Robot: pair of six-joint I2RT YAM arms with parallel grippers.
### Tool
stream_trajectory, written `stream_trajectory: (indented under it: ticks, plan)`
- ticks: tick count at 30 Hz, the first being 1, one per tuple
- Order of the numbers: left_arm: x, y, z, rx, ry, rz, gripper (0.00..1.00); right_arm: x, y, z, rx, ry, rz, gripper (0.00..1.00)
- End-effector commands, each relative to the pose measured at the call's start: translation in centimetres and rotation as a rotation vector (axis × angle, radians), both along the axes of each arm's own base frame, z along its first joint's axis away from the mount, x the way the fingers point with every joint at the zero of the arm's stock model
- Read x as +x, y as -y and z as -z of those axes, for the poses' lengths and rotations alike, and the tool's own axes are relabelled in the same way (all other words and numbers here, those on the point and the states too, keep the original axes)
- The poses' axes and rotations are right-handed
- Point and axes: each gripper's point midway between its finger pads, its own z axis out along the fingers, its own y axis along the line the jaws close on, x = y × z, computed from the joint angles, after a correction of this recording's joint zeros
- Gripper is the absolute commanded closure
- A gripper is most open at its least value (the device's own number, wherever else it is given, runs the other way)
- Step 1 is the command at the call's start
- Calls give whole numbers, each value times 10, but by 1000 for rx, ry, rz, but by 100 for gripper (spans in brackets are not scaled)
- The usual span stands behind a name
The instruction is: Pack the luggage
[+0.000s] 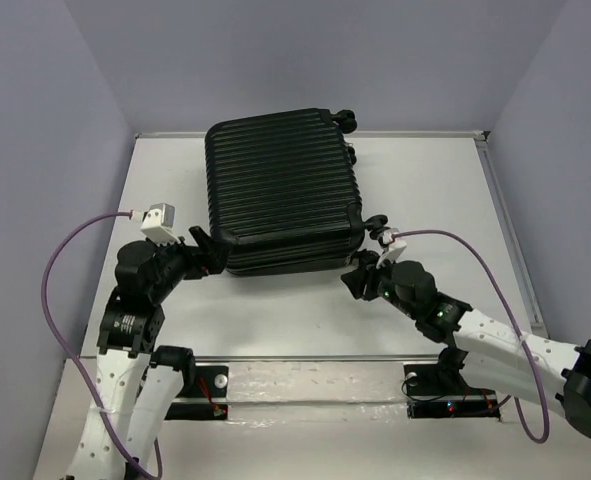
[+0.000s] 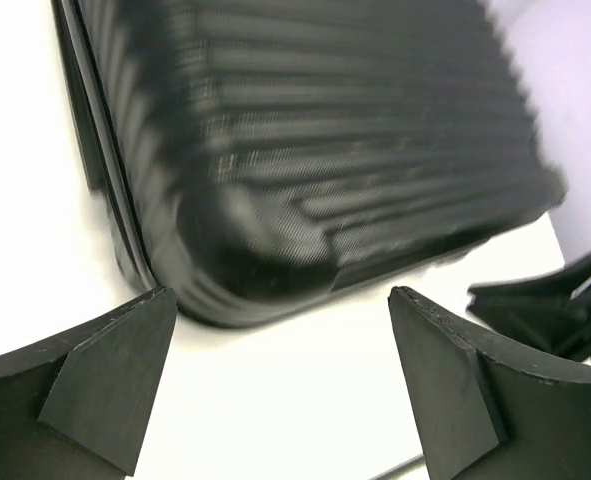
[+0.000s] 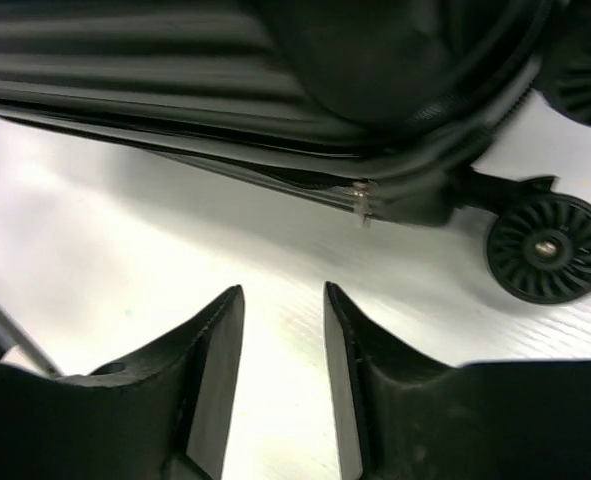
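Two arms rise from the near edge of the bench (image 1: 295, 325). The left arm (image 1: 135, 310) leans up and inward, and the right arm (image 1: 480, 335) stretches low to the left from its base. A purple cable (image 1: 50, 290) loops off the left wrist, and a second purple cable (image 1: 520, 345) trails off the right.

The left fingers (image 2: 105, 380) are spread wide with nothing between them. They point at the near left corner of the luggage (image 1: 280, 190) and stop just short of it. The right fingers (image 3: 215, 370) are parted by only a narrow gap, with bare bench showing through it, and they grip nothing. They hover low over the bench, just in front of the near right corner of the case. There a small metal zipper pull (image 3: 363, 205) sticks out of the seam, beside a caster wheel (image 3: 547, 248).

The luggage lies flat and closed on the middle of the bench, ribbed shell up. Its wheels run along the right side, and its far edge is near the back wall (image 1: 305, 60).
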Motion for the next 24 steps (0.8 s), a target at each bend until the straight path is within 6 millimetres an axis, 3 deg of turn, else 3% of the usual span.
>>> stream_trajectory:
  ticks: [1, 2, 3, 13, 24]
  plan:
    - [-10, 11, 29, 3, -108, 80, 1, 19, 12, -6, 2, 26, 133, 51]
    - [-9, 11, 28, 2, -108, 81, 1, 23, 10, -1, -28, 20, 129, 46]
    - [-5, 12, 31, 5, -124, 83, 1, 30, 7, -12, -35, 56, 131, 45]
    - [17, 17, 32, 3, -116, 96, 1, 62, 6, -19, -98, 110, 159, 45]
    - [31, 27, 24, -32, -90, 139, 1, 72, -9, -27, -93, 180, 117, 63]
